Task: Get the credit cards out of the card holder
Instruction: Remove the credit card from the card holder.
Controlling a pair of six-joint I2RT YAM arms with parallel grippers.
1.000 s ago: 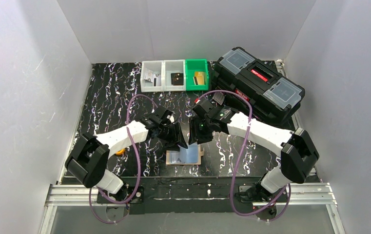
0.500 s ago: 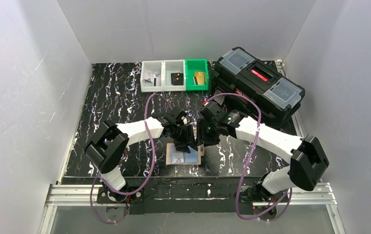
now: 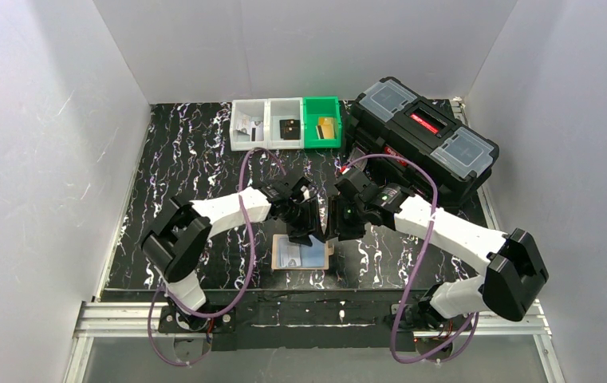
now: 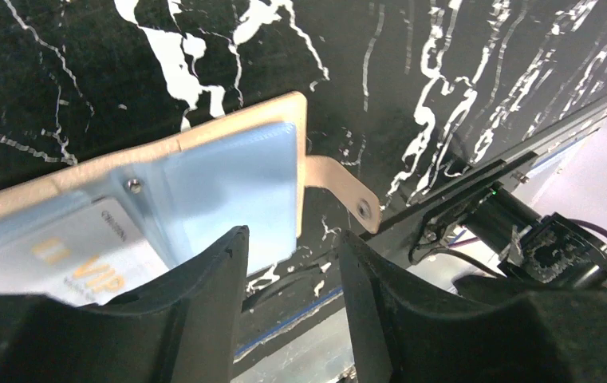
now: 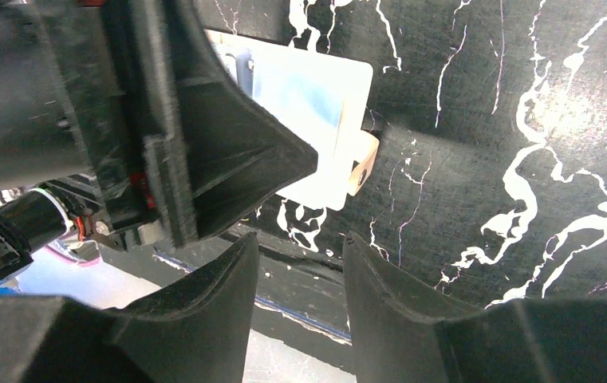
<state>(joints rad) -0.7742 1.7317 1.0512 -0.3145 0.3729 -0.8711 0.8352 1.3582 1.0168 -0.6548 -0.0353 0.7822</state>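
Observation:
The card holder (image 3: 301, 254) lies unfolded on the black marbled table near the front edge, cream outside and pale blue inside, its snap tab (image 4: 346, 190) sticking out to one side. A pale blue credit card (image 4: 84, 257) with gold "VIP" lettering sits in it. I see no other card. My left gripper (image 4: 293, 235) hovers over the holder's edge by the tab, open, with nothing between its fingers. My right gripper (image 5: 301, 239) hangs just right of it, also open and empty. The right wrist view shows the holder (image 5: 320, 88) partly behind the left gripper.
At the back stand two white bins (image 3: 269, 124) and a green bin (image 3: 321, 121) holding small items. A large black toolbox (image 3: 423, 136) fills the back right. The metal rail (image 3: 316, 315) runs along the table's front edge, close to the holder.
Both grippers have shifted to the right and closer together above the holder's far edge. The left arm's elbow has swung inward. The holder stays where it was.

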